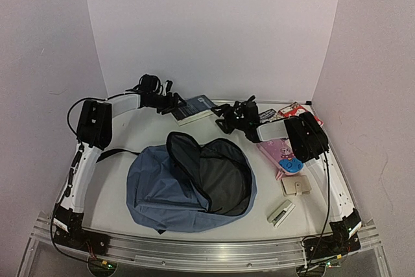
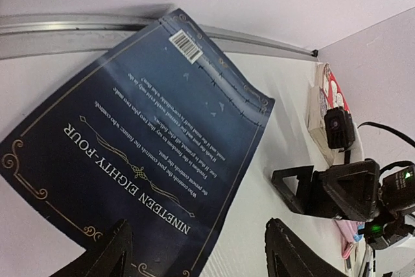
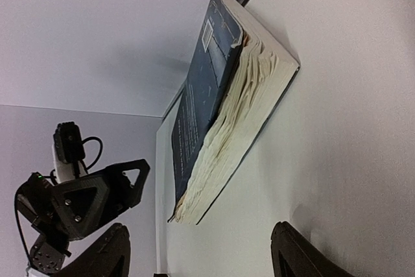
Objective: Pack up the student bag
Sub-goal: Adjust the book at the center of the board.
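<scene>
The student bag (image 1: 162, 192), dusty blue, lies at the table's middle with its mouth open and dark grey lining (image 1: 224, 176) showing. Behind it a dark blue paperback book (image 1: 194, 109) lies flat near the back wall. My left gripper (image 1: 176, 104) hovers at the book's left end, open. In the left wrist view the book's cover (image 2: 142, 134) fills the frame and its near corner lies under the left gripper (image 2: 198, 251), held by nothing. My right gripper (image 1: 225, 119) stands open just right of the book. The right wrist view has the book's page edges (image 3: 227, 128) ahead of the right gripper (image 3: 201, 251).
A pink pencil case (image 1: 282, 157), a small beige wallet (image 1: 296, 187) and a white boxy item (image 1: 281, 213) lie on the right. A red-and-white booklet (image 1: 295, 111) sits at the back right corner. White walls close in the back and both sides.
</scene>
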You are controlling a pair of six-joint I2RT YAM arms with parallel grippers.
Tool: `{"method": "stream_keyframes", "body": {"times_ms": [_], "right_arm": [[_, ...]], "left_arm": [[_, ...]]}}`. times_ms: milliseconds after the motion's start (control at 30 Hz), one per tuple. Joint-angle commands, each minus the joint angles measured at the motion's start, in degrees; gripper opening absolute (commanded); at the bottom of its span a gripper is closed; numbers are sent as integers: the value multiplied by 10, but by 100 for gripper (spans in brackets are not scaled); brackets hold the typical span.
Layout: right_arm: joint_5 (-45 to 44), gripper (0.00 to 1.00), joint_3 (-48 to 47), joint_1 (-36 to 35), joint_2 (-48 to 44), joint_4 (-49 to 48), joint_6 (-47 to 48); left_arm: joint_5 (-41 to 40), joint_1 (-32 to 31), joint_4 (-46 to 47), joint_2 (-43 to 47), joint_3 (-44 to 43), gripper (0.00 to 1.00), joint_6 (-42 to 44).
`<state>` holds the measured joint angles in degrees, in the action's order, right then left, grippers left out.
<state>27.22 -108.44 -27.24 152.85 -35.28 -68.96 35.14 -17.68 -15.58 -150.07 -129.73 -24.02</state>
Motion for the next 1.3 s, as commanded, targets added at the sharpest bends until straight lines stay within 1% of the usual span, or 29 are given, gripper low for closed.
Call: {"method": "stream_keyframes", "body": {"times_ms": [0, 233, 533, 633, 833, 967, 1067, 1167, 1267], "right_arm": [[10, 74, 13, -1, 12, -33, -7], [-5, 75, 65, 0, -19, -43, -1], [-44, 74, 143, 1, -53, -34, -11], [-50, 74, 163, 1, -65, -34, 2], [-47, 74, 174, 0, -78, -24, 17], [-46, 74, 168, 1, -86, 17, 53], [-29, 72, 153, 0, -89, 52, 84], [-30, 72, 139, -1, -94, 95, 121], [-25, 72, 130, -2, -97, 115, 141]], "left_arm": [[45, -12, 8, -43, -44, 70, -1], [51, -44, -13, -44, 2, 71, 0], [64, -109, 43, 15, 180, 71, -15], [60, -114, 82, 44, 223, 71, -29], [25, -113, 67, 121, 222, 71, -22], [-24, -101, 37, 172, 229, 73, -24], [-74, -75, 13, 201, 245, 74, -33], [-108, -45, -17, 201, 245, 76, -35], [-99, -20, -69, 162, 207, 77, -32]]}}
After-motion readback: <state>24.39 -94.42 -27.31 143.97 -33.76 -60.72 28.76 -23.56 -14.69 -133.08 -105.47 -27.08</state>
